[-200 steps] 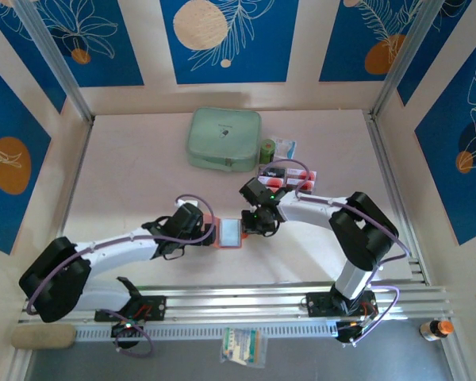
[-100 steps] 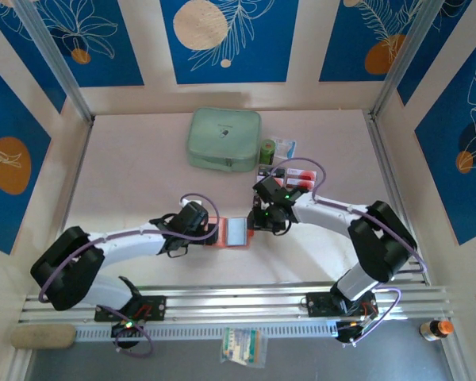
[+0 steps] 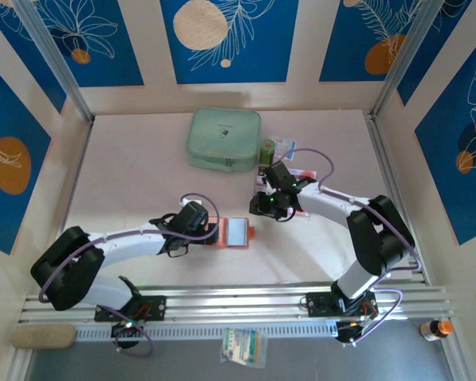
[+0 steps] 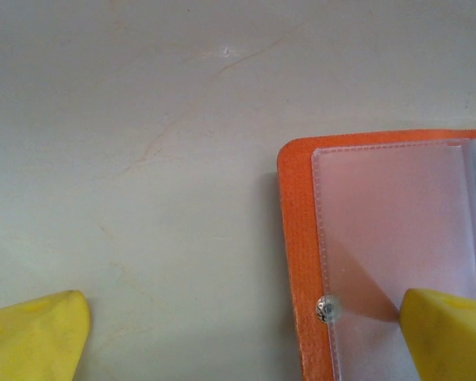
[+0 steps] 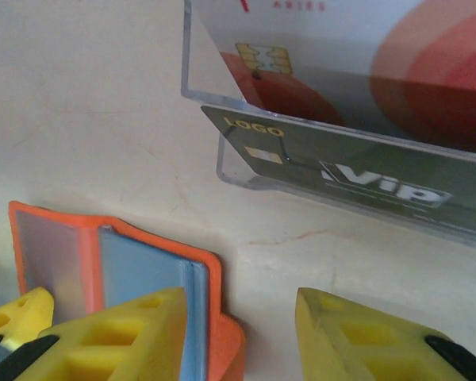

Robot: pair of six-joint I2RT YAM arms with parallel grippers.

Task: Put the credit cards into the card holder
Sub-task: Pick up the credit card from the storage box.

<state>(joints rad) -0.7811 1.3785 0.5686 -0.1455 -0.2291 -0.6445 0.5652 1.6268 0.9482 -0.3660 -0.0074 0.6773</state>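
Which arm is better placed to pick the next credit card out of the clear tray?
Right. The right end effector is open just in front of the clear tray, facing the credit cards in it. The left end effector is at the card holder, one finger over its open page.

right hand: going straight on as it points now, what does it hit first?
Right hand: likely the front lip of the clear tray, with the grey VIP card behind it, past a strip of bare table. Depth is unclear.

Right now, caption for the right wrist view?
Open right tool beside the orange card holder, facing the clear tray of credit cards.
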